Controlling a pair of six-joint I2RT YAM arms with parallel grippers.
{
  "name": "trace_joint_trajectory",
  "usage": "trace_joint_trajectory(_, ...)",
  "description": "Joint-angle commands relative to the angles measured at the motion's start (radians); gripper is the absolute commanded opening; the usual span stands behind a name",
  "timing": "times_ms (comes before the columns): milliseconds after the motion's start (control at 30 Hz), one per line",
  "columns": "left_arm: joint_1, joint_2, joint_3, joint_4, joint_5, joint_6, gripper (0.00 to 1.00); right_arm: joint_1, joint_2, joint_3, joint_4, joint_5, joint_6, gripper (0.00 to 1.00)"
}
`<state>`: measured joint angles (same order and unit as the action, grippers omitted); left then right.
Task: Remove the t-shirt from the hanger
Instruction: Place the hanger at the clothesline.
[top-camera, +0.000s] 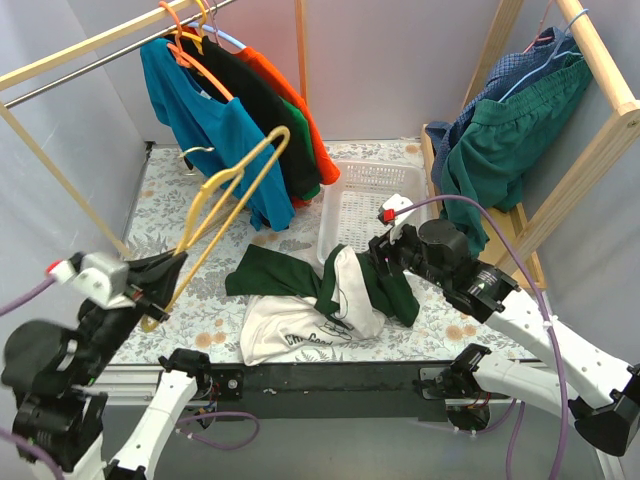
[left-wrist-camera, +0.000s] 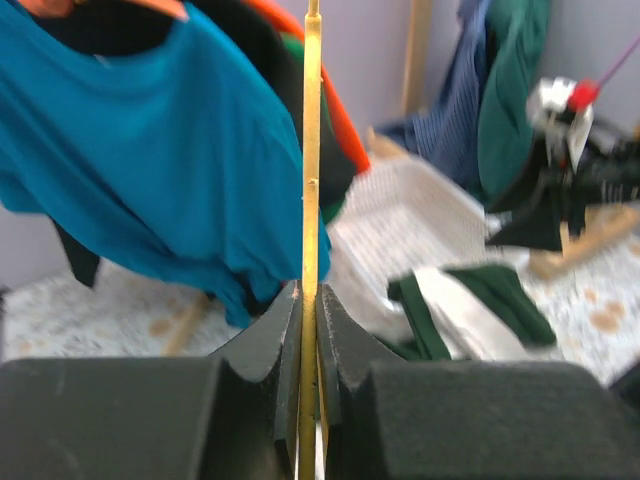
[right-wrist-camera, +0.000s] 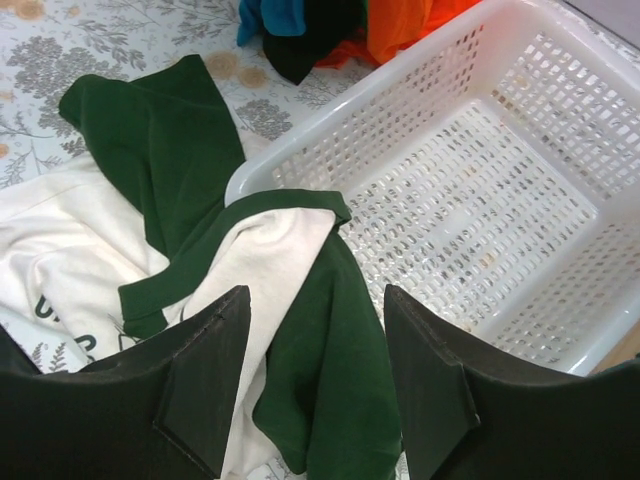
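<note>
Looks done, I'd say: hanger (top-camera: 235, 195) bare, pinched in left gripper (left-wrist-camera: 310, 330). T-shirt (top-camera: 320, 295) heaped near the bench's front edge, touching the basket (top-camera: 370, 190) corner. Right gripper (right-wrist-camera: 315, 385) wide, empty, above it.

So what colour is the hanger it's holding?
Yellow; the hanger shows best in the left wrist view.

My gripper (right-wrist-camera: 316, 330) fills the bottom of the frame, its two black fingers (right-wrist-camera: 200, 390) spread wide with nothing clamped between them. Below the gap lies the crumpled green-and-white t-shirt (right-wrist-camera: 150, 150), one fold up against the near corner of the white mesh basket (right-wrist-camera: 400, 75) at right. Floral tablecloth (right-wrist-camera: 60, 60) shows upper left; orange, black and blue cloth (right-wrist-camera: 400, 20) hangs at top.
</note>
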<state>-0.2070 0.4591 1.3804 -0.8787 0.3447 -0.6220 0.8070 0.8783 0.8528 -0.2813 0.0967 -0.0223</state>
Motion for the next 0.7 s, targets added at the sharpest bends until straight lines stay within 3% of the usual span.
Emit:
trace_joint_trajectory(0,-0.006,-0.01,0.072,0.089,-0.153,-0.056,0.0,-0.002,0.011,0.0,0.062,-0.054,0.042,0.64)
trace_joint_trajectory(133,-0.006,-0.016,0.104,0.106,-0.234,-0.064,0.0,-0.002,0.033,0.012,0.051,-0.071,0.045,0.64)
trace_joint_trajectory(267,-0.005,0.001,0.112,0.124,-0.407,-0.07,0.0,-0.002,0.05,0.031,0.039,-0.066,0.047,0.64)
trace_joint_trajectory(467,-0.006,-0.01,0.016,0.176,-0.769,-0.103,0.0,-0.002,0.068,0.035,0.05,-0.074,0.045,0.64)
trace_joint_trajectory(667,-0.005,0.047,-0.063,0.257,-0.854,-0.172,0.0,-0.002,0.102,0.046,0.057,-0.091,0.053,0.64)
